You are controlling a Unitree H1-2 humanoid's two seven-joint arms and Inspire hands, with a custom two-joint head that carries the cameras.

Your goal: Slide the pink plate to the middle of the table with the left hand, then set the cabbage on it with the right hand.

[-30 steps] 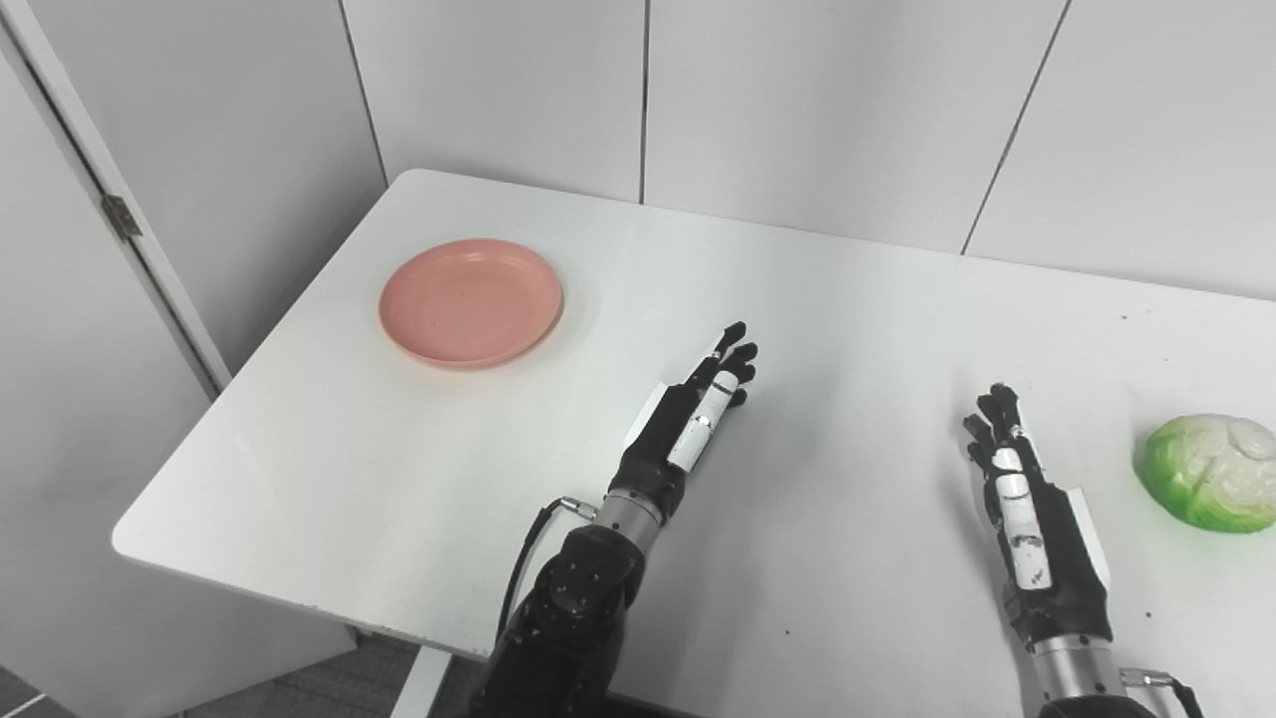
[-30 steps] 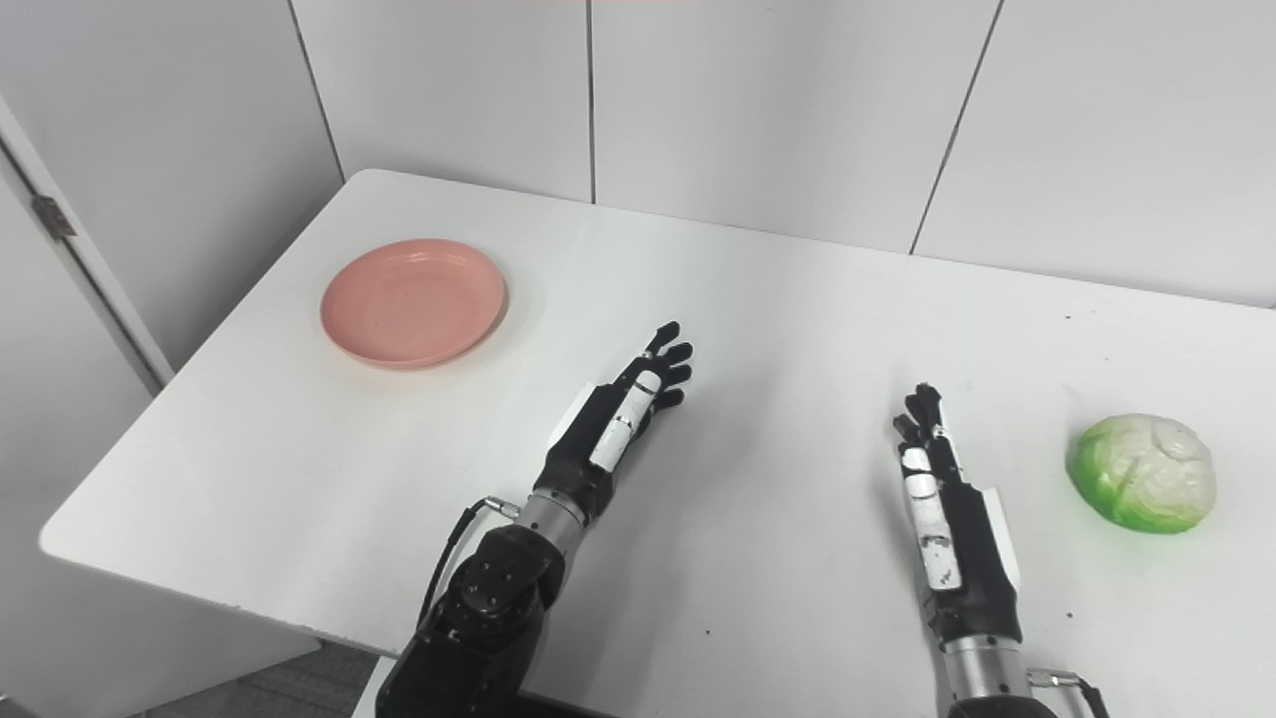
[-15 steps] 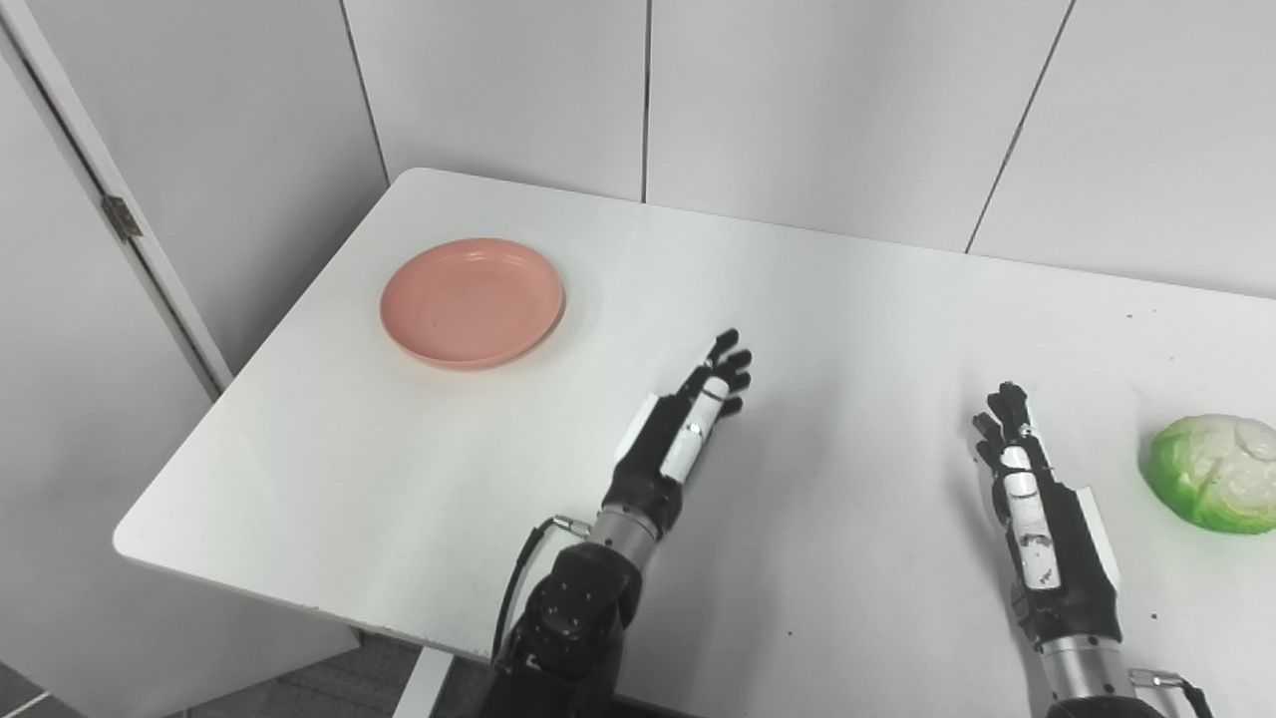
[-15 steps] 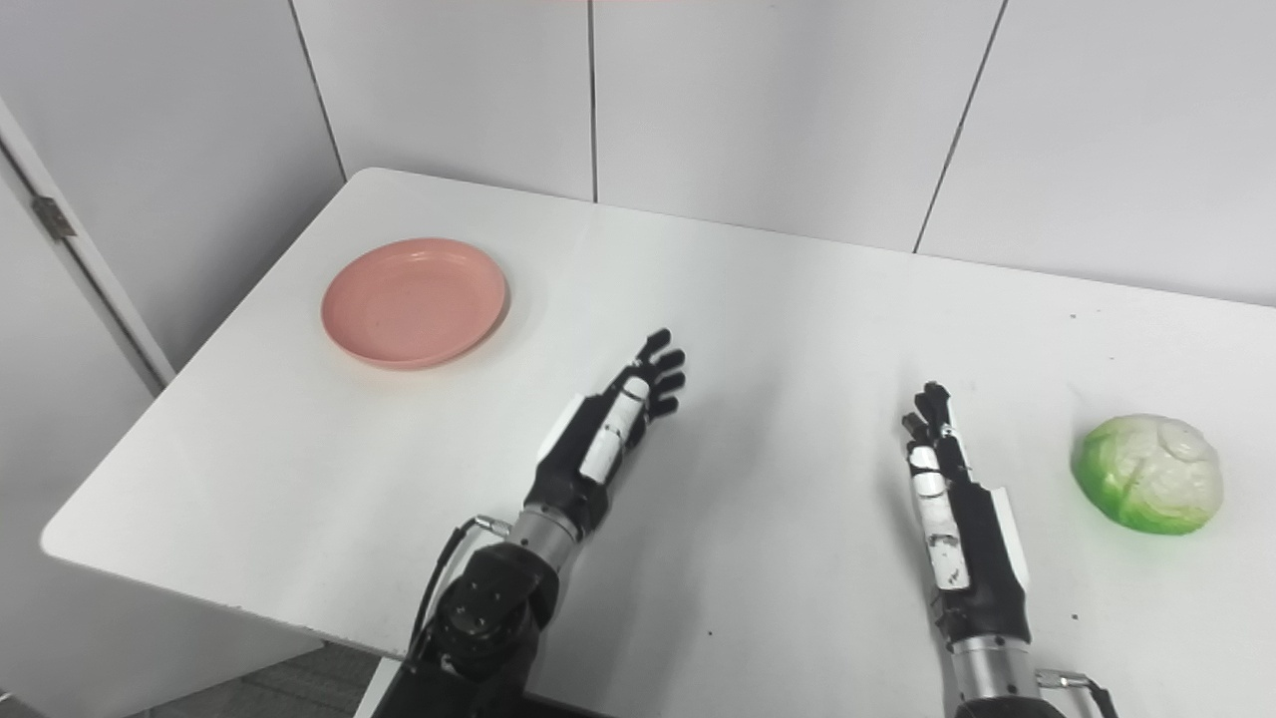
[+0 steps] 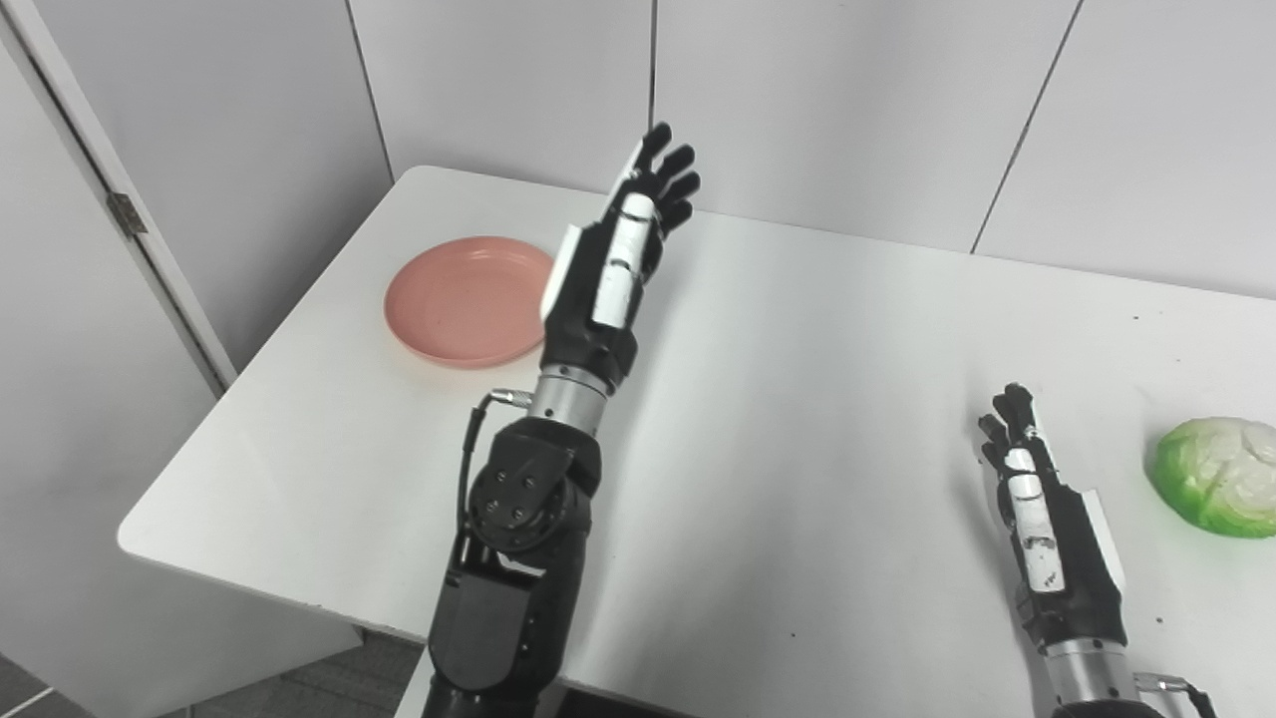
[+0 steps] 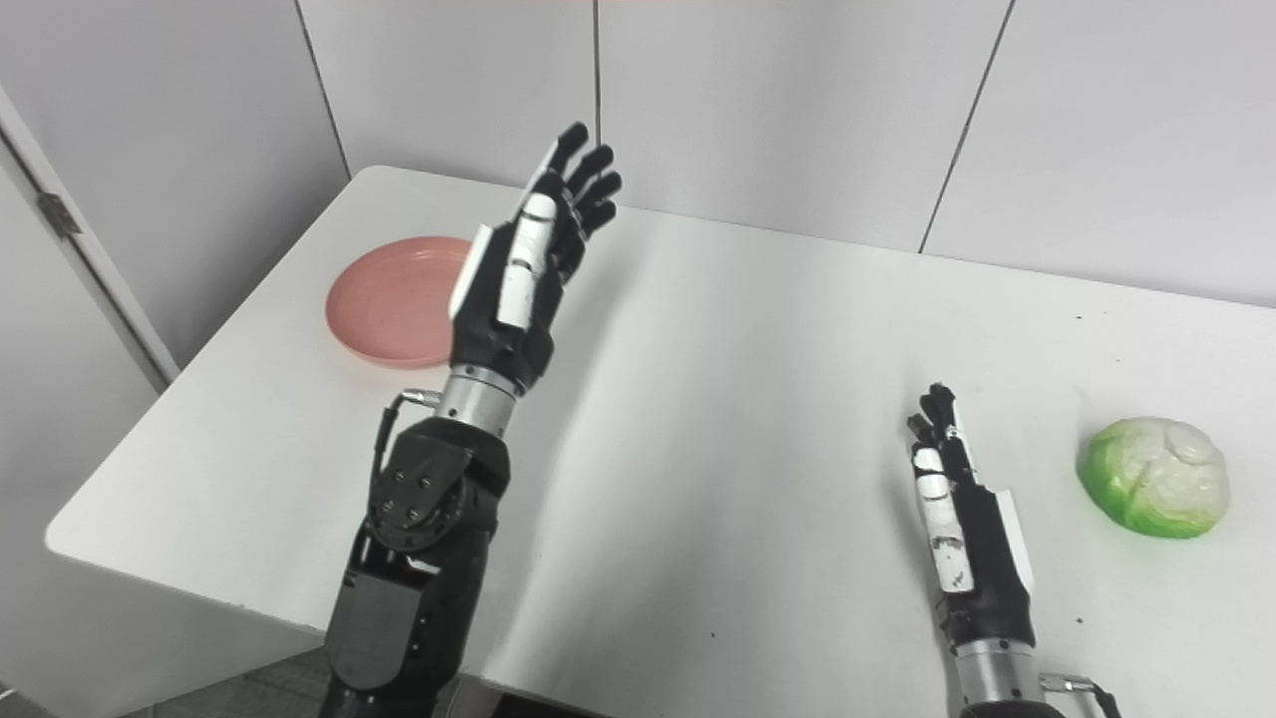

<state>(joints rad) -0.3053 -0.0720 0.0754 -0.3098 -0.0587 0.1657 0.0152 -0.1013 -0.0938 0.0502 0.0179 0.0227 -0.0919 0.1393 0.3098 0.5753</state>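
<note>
The pink plate (image 5: 459, 302) lies empty on the white table (image 5: 797, 379) near its far left corner. My left hand (image 5: 613, 264) is raised high above the table, open, fingers pointing up, and hides the plate's right rim. It shows in the right eye view too (image 6: 523, 264). The green and white cabbage (image 5: 1211, 477) sits at the right edge of the table. My right hand (image 5: 1042, 519) is open and empty, low over the table, a short way left of the cabbage (image 6: 1154, 477).
White wall panels stand behind the table. A grey door panel with a hinge (image 5: 125, 212) stands at the left, beyond the table's left edge. The table's front left corner (image 5: 135, 534) is rounded.
My left arm has swung up from low over the table's middle to high in front of the plate. My right hand has barely moved. The view shifted slightly.
</note>
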